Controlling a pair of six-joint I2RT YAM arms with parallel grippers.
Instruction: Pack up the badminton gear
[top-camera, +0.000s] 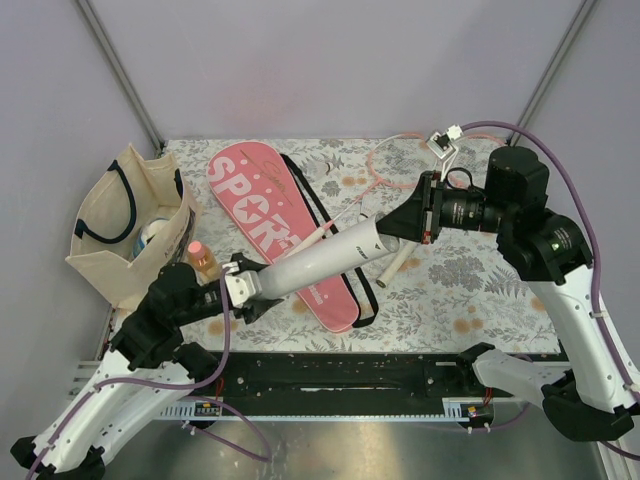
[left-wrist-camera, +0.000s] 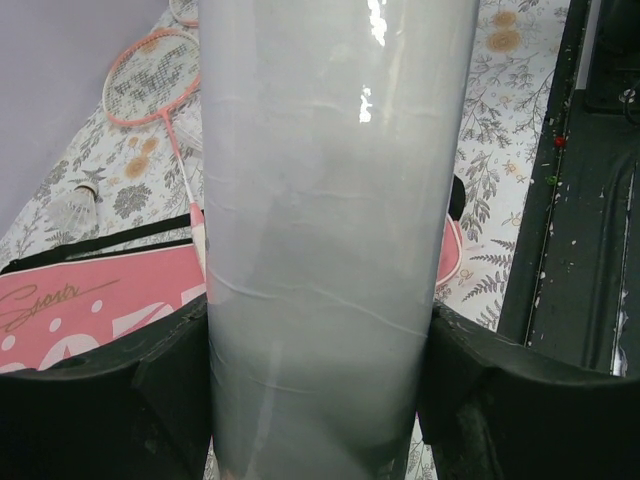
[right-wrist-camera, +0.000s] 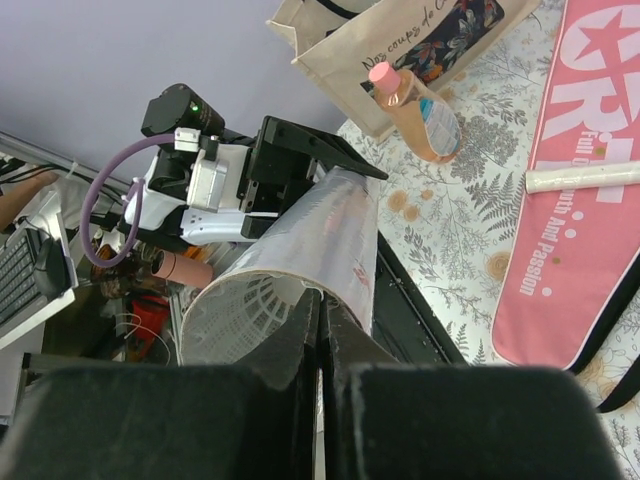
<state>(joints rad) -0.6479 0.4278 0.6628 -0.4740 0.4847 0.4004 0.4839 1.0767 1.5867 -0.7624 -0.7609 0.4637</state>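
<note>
My left pincer (top-camera: 245, 285) clamps wide around the white tube (top-camera: 320, 260) and my right pincer (top-camera: 392, 232), pinched tight, pokes into its open end, so packing looks barely begun: rackets (left-wrist-camera: 150, 78) lie loose beyond, pink cover (top-camera: 265, 215) flat underneath.

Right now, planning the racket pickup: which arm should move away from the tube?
Probably right. The right claw only pokes into the tube's open end, near the rackets; the left claw clamps its body.

Left claw (top-camera: 262, 284) clamped wide; right claw (top-camera: 388, 232) pinched shut
</note>
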